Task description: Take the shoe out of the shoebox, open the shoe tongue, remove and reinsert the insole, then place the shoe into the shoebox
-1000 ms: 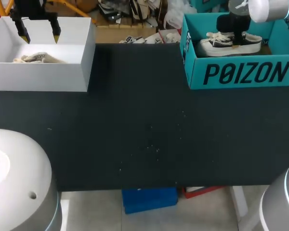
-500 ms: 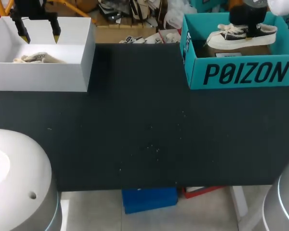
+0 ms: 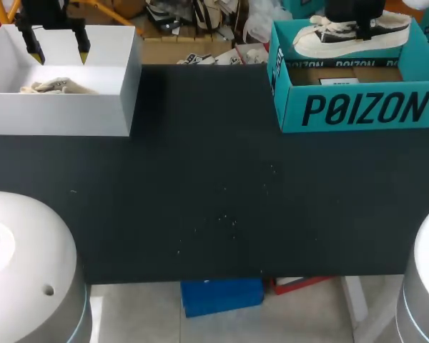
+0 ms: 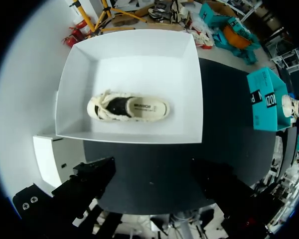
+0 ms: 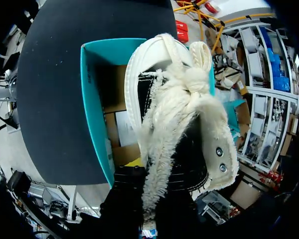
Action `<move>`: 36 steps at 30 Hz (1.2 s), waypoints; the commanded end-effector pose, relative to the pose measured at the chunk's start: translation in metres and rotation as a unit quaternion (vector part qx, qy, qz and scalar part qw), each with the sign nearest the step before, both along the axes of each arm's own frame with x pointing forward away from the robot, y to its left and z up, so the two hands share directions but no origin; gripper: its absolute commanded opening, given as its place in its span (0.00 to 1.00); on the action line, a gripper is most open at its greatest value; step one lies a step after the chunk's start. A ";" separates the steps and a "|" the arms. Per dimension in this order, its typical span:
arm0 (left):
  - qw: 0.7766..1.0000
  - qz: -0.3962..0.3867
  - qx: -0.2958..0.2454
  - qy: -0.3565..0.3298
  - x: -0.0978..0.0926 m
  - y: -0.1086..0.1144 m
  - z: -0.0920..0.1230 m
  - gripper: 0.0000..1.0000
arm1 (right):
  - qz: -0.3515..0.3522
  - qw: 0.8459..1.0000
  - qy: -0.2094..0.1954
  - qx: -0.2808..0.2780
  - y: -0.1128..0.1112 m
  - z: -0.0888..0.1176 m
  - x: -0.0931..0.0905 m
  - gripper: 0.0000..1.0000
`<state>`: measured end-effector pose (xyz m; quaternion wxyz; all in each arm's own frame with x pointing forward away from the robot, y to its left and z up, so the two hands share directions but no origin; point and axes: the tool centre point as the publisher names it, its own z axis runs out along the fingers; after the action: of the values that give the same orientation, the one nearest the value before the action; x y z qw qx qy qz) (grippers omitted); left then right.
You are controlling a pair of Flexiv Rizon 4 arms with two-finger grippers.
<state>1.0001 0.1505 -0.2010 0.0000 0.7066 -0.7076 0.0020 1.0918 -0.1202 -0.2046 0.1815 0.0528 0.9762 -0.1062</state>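
At the far left of the table (image 3: 214, 179), the left gripper (image 3: 58, 48) hangs over the white box (image 3: 64, 118). Its fingers are spread wide and hold nothing. The two yellow tips point down above the box's far part. In the left wrist view the box lies ahead of the fingers with its top open. A cream shoe (image 4: 129, 107) lies inside on the box floor. It is set lengthwise, its frayed laces toward the left wall, and its toe end is up against that wall. The gripper does not touch this shoe.

The middle of the table is a bare dark sheet with a few pale specks.

At the far right stands the teal shoebox (image 3: 357, 107), with its printed front wall facing the near side. Its brown floor shows, with a white slip of paper lying on it. The shoe (image 3: 347, 39) is out of the shoebox and is held in the air above the far part of the opening. Its toe points left and its white sole is roughly level. The right gripper (image 3: 354, 18) comes down from above and is clamped on the shoe at its collar. The right wrist view shows the dark fingers pressing the shoe's black upper from both sides, with shaggy cream laces running forward between them. The shoebox's open top lies beneath the toe. Whether the sole brushes the far rim of the shoebox cannot be told.
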 end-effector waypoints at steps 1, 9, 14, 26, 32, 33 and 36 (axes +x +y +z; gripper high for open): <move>1.000 0.000 0.001 0.001 0.000 0.000 0.000 1.00 | 0.005 0.997 -0.070 -0.032 0.057 0.093 -0.073 0.00; 1.000 0.000 0.001 0.001 0.000 0.000 0.000 1.00 | 0.018 0.997 -0.071 -0.013 0.137 0.105 -0.147 0.00; 1.000 0.000 0.001 0.001 0.000 0.000 0.000 1.00 | 0.009 0.997 -0.070 0.016 0.178 0.091 -0.189 0.00; 1.000 0.000 0.001 0.001 0.000 0.000 0.000 1.00 | 0.004 0.992 -0.082 0.094 0.258 0.022 -0.250 0.00; 1.000 0.000 0.001 0.001 0.000 0.000 0.000 1.00 | 0.008 0.993 -0.051 0.110 0.286 -0.019 -0.268 0.00; 1.000 0.000 0.001 0.001 0.000 0.000 0.000 1.00 | 0.007 0.993 -0.047 0.112 0.290 -0.025 -0.270 0.00; 1.000 0.000 0.001 0.001 0.000 0.000 0.000 1.00 | 0.008 0.993 -0.039 0.115 0.299 -0.043 -0.274 0.00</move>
<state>1.0001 0.1505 -0.2010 0.0000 0.7066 -0.7076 0.0020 0.8127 0.1666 -0.2261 0.2129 0.0683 0.9746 0.0133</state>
